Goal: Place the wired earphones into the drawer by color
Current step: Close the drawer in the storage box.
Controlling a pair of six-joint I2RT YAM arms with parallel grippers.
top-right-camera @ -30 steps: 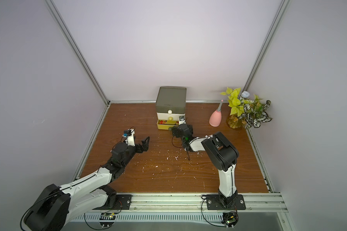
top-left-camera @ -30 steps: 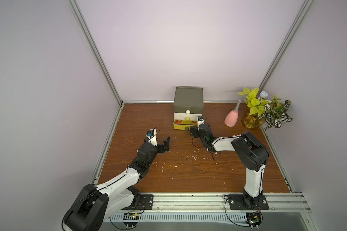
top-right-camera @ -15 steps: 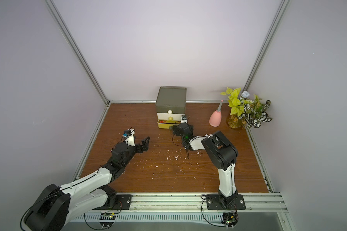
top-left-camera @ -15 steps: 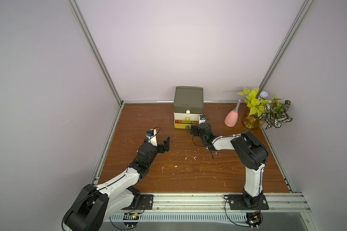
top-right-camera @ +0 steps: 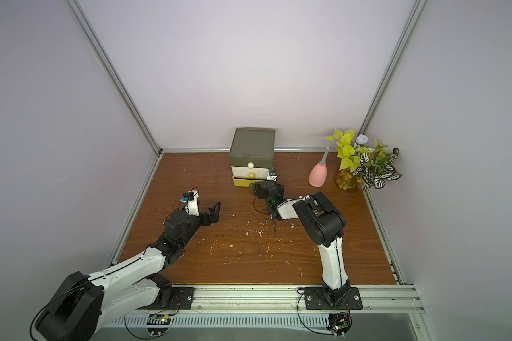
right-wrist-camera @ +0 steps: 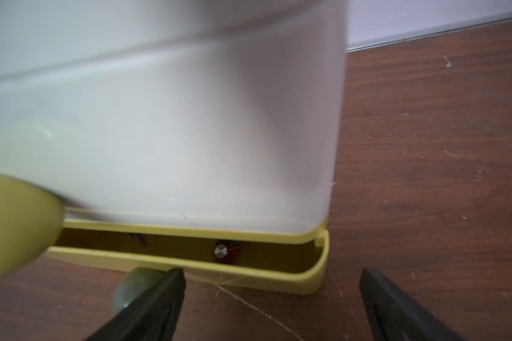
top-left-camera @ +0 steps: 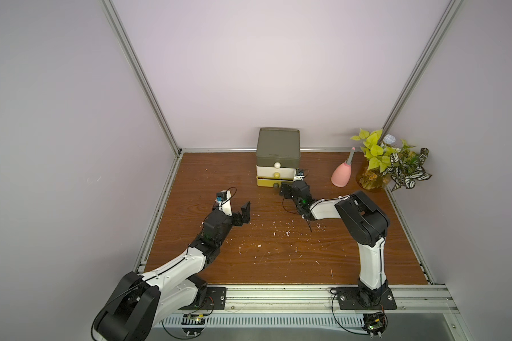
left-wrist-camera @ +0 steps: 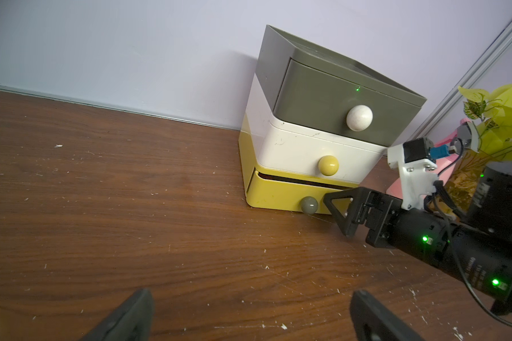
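The drawer box (top-left-camera: 278, 147) stands at the far centre of the table (top-left-camera: 278, 254), its yellow bottom drawer (left-wrist-camera: 278, 196) ajar by a narrow slot in which a strand of red wired earphones (right-wrist-camera: 239, 248) shows; none is seen on the table. The right tool (right-wrist-camera: 271, 280), jaws wide and empty, sits just in front of that drawer, right of its grey knob (left-wrist-camera: 309, 205); the left tool (left-wrist-camera: 252, 298), equally open and empty, hovers well to the left. Judged step: closing the drawer. Push squarely on the front panel, low and slowly, so the box does not skew and no cable is pinched.
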